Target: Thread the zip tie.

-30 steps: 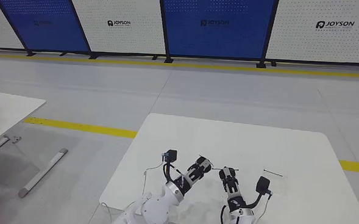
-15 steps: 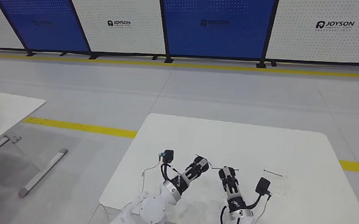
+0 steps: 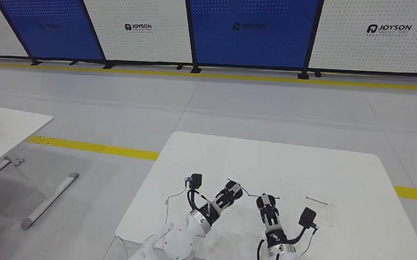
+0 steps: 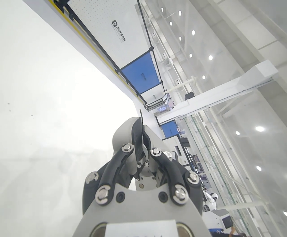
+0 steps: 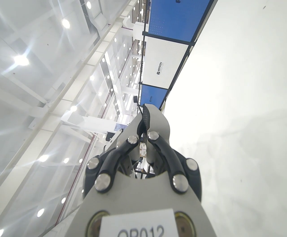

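The zip tie [image 3: 251, 195] is pinched by the left end effector [image 3: 235, 190] and, at its 3 o'clock, the right end effector [image 3: 264, 200].

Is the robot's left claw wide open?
No, the left gripper is shut tight on the thin black zip tie.

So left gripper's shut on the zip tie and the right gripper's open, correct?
Not quite. The right gripper isn't open: the right wrist view shows it shut on the zip tie, with the black strap pinched between its fingers. The left gripper is shut on the zip tie, as you said.
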You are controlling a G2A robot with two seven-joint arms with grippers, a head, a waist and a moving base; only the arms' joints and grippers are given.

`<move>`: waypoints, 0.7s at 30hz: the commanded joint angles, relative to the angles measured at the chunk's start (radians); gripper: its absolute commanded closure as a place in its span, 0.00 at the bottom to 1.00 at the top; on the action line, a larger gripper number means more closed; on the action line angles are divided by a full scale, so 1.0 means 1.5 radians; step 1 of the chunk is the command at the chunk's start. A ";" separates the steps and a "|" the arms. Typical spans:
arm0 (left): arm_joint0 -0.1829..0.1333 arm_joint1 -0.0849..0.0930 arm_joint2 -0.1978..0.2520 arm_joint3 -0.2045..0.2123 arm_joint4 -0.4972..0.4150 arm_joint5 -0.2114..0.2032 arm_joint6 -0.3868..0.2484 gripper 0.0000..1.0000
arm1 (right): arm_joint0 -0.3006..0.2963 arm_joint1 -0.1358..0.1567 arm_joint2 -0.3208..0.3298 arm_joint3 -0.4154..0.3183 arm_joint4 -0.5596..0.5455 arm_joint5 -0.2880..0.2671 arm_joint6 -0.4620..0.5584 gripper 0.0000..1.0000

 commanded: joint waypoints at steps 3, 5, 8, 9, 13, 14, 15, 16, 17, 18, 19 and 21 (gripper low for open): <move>0.002 0.000 0.003 -0.001 0.012 0.001 0.006 0.76 | -0.001 -0.001 -0.005 -0.002 -0.009 0.005 -0.010 1.00; 0.003 0.000 0.003 -0.002 0.018 0.002 0.006 0.77 | -0.001 -0.001 -0.006 -0.003 -0.012 0.007 -0.013 1.00; 0.003 -0.001 0.007 -0.003 0.032 0.005 0.008 0.78 | -0.001 -0.002 -0.006 -0.006 -0.014 0.011 -0.015 1.00; 0.003 -0.001 0.009 -0.004 0.031 0.006 0.006 0.78 | -0.001 -0.002 -0.006 -0.007 -0.015 0.011 -0.015 1.00; 0.000 -0.002 0.015 -0.002 0.039 0.008 0.008 0.81 | -0.002 -0.002 -0.006 -0.008 -0.016 0.012 -0.014 1.00; 0.000 -0.002 0.016 -0.001 0.039 0.008 0.008 0.81 | -0.002 -0.002 -0.006 -0.008 -0.016 0.012 -0.014 1.00; -0.002 -0.003 0.017 -0.001 0.037 0.008 0.006 0.82 | -0.002 -0.002 -0.006 -0.008 -0.016 0.011 -0.014 1.00; -0.003 -0.003 0.018 0.000 0.037 0.008 0.006 0.84 | -0.003 -0.002 -0.006 -0.009 -0.016 0.011 -0.014 1.00; -0.004 -0.003 0.019 0.001 0.038 0.009 0.006 0.84 | -0.003 -0.002 -0.006 -0.009 -0.017 0.011 -0.014 1.00; -0.005 -0.004 0.020 0.002 0.038 0.010 0.006 0.85 | -0.004 -0.002 -0.005 -0.010 -0.017 0.010 -0.014 1.00; -0.006 -0.004 0.021 0.003 0.039 0.010 0.006 0.86 | -0.005 -0.002 -0.005 -0.011 -0.018 0.010 -0.014 1.00; -0.007 -0.005 0.022 0.003 0.039 0.011 0.006 0.87 | -0.006 -0.002 -0.004 -0.013 -0.018 0.009 -0.014 1.00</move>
